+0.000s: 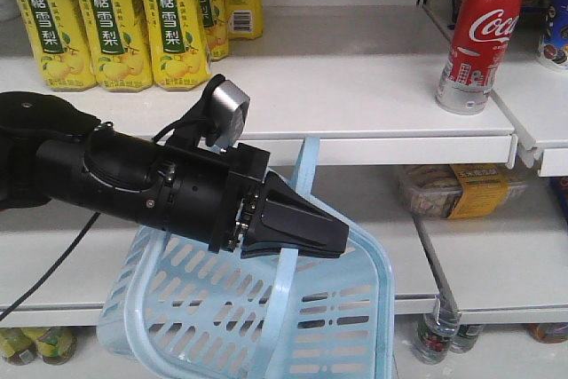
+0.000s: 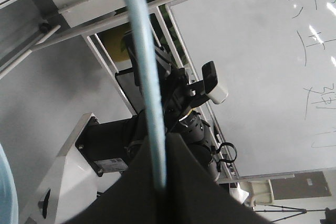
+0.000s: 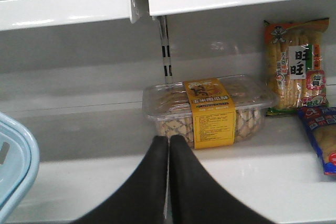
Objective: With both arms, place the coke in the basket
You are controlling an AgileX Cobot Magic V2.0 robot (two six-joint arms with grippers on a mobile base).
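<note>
The coke [image 1: 475, 35] stood upright near the front edge of the upper shelf [image 1: 355, 104], at the right end of that board, just beside the seam to the next section. A broad stretch of bare shelf lay between it and the yellow cartons [image 1: 115, 15] far to its left. Below and to the left, well apart from the bottle, the basket [image 1: 222, 317] hung tilted in front of the middle shelf. Its hoop handle [image 1: 303, 161] was clamped between the jaws of the left gripper [image 1: 340, 239]; the left wrist view showed the pale-blue strip [image 2: 144, 77] running straight into the closed fingers. The right gripper [image 3: 169, 148] had its jaws pressed together on nothing, pointing at a clear biscuit box [image 3: 210, 109] on the middle shelf [image 3: 94, 124], with a snack bag [image 3: 295, 66] to the right and the basket's rim [image 3: 23, 169] at the left edge.
</note>
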